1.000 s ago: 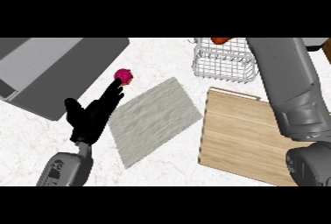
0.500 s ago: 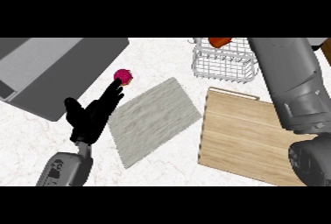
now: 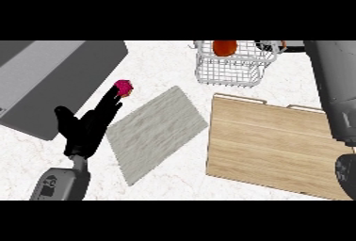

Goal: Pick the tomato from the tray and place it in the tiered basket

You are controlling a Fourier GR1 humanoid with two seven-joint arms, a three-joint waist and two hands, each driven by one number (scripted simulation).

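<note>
The red-orange tomato [image 3: 225,47] sits inside the white wire tiered basket [image 3: 230,70] at the top of the counter, partly cut off by the view's upper edge. The wooden tray [image 3: 278,141] lies below the basket with nothing on it. My right forearm [image 3: 335,84] runs up the right side to the view's upper edge. My right hand [image 3: 272,45] is out of view, and its grip is hidden. My left hand [image 3: 87,127] rests open at the lower left, fingers up.
A small magenta object [image 3: 124,87] lies at the tips of my left hand. A grey cloth mat [image 3: 156,132] lies between that hand and the tray. A large grey appliance [image 3: 49,80] fills the upper left.
My right forearm has swung to the right, uncovering the basket's right side. More of the tomato now shows, lower in the basket. The left hand has not moved.
</note>
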